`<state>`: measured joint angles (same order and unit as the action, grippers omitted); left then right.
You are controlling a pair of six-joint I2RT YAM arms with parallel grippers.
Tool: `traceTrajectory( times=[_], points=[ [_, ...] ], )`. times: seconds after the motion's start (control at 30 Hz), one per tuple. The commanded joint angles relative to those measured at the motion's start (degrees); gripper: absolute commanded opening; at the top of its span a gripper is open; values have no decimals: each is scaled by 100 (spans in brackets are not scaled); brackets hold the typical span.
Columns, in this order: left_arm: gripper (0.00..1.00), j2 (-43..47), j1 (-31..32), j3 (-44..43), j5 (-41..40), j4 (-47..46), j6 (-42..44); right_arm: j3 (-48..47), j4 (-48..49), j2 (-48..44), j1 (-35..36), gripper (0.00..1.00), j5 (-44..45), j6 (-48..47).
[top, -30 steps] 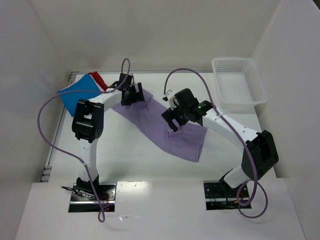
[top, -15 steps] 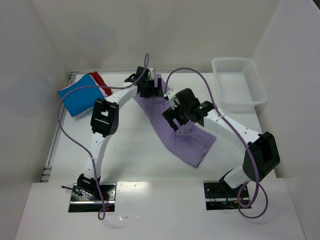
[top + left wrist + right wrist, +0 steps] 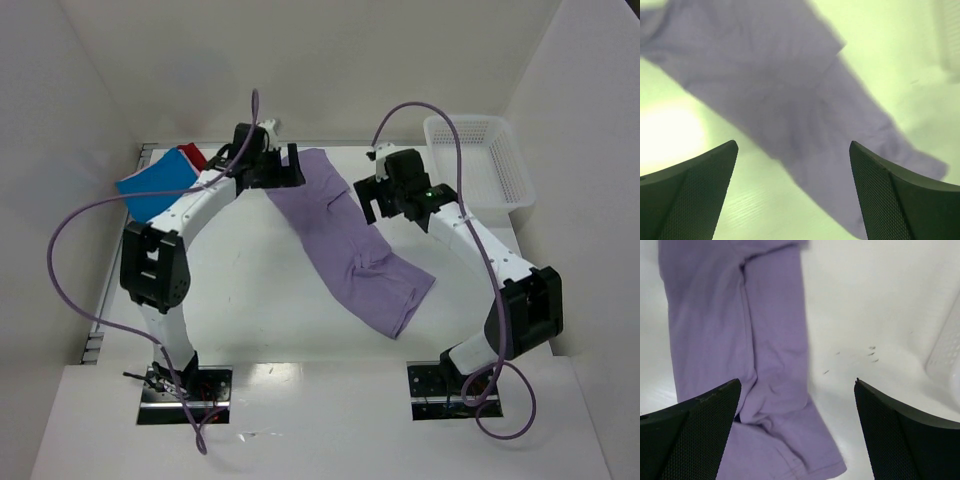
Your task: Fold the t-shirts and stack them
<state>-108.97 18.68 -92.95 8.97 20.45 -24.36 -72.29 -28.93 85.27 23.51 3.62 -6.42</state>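
The lavender t-shirt (image 3: pixel 350 240) lies on the table as a long narrow strip, running from the far middle toward the near right. My left gripper (image 3: pixel 290 168) hovers open at the strip's far end. In the left wrist view this gripper (image 3: pixel 792 145) has nothing between its fingers and the lavender t-shirt (image 3: pixel 765 75) is below. My right gripper (image 3: pixel 378 200) stands open just right of the strip, over bare table. The right wrist view shows that gripper (image 3: pixel 797 382) empty, with the lavender t-shirt (image 3: pixel 730 315) to its left. A folded blue t-shirt (image 3: pixel 150 188) and a red one (image 3: pixel 192 157) lie at the far left.
A white mesh basket (image 3: pixel 480 165) stands at the far right; its edge, the basket (image 3: pixel 947 350), shows in the right wrist view. White walls close in the table on three sides. Purple cables loop over both arms.
The shirt's far end has shifted right and back, and the strip now lies longer. My right gripper has left the shirt's middle and moved right and back. The left gripper has drawn back slightly.
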Motion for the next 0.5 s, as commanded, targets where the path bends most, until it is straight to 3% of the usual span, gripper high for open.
traceTrajectory(
  times=[0.0, 0.33, 0.47],
  points=[
    [100, 384, 302, 31, 359, -269, -104, -539, 449, 32, 57, 100, 130, 158],
    [100, 77, 1734, 443, 1124, -875, -526, -1068, 642, 586, -196, 100, 992, 684],
    [100, 182, 1938, 935, 1177, -1104, -412, -1226, 896, 534, -1021, 100, 53, 1089]
  ],
)
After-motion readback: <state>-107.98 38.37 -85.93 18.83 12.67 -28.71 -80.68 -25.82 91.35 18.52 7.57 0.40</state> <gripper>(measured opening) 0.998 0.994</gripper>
